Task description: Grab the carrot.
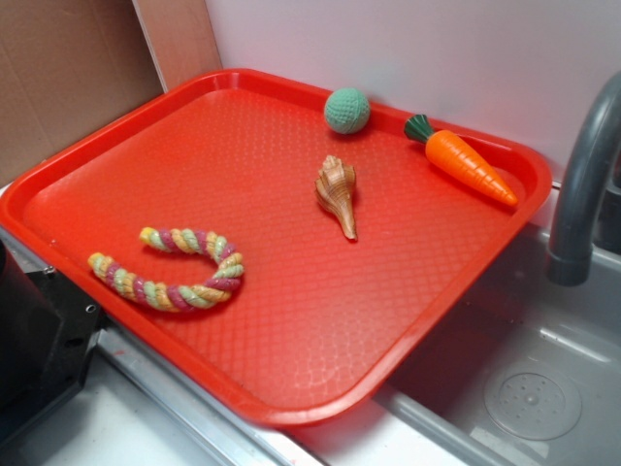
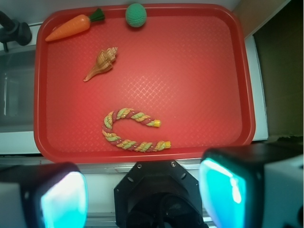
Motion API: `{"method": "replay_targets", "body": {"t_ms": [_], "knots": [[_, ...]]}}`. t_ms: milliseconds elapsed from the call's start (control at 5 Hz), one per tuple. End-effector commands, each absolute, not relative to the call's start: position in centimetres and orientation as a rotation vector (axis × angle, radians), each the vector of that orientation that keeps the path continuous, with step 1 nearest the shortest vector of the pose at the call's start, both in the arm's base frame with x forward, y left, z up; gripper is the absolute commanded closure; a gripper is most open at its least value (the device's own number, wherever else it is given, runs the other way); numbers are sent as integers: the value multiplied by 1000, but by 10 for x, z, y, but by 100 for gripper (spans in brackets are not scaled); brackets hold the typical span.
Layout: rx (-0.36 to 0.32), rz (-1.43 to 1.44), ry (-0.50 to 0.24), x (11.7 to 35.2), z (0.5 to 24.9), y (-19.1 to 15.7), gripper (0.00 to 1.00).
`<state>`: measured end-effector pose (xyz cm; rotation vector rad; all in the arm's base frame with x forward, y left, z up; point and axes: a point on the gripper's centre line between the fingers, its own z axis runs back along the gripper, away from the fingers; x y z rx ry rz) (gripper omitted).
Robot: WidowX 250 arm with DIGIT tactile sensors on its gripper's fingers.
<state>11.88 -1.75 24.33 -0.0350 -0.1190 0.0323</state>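
The end effector point(image 2: 142, 194) is open, its two pads spread wide, holding nothing. It sits well apart from the carrot point(image 2: 71, 27), which lies at the far left corner of the red tray point(image 2: 199, 71), beyond the seashell point(image 2: 101, 63). The carrot appears rigid, light and glossy, likely slippery. Grasp across the thick ridged section near the green top.
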Motion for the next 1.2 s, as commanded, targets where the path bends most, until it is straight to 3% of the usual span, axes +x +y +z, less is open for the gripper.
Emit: {"method": "replay_targets", "body": {"t_ms": [0, 200, 400, 600, 1000], "knots": [[-35, 32, -119, 119, 243, -18, 0], [5, 229, -223, 167, 212, -40, 0], [-71, 464, -290, 202, 184, -54, 0], [-137, 477, -271, 202, 185, -48, 0], [-137, 477, -271, 202, 185, -48, 0]]}}
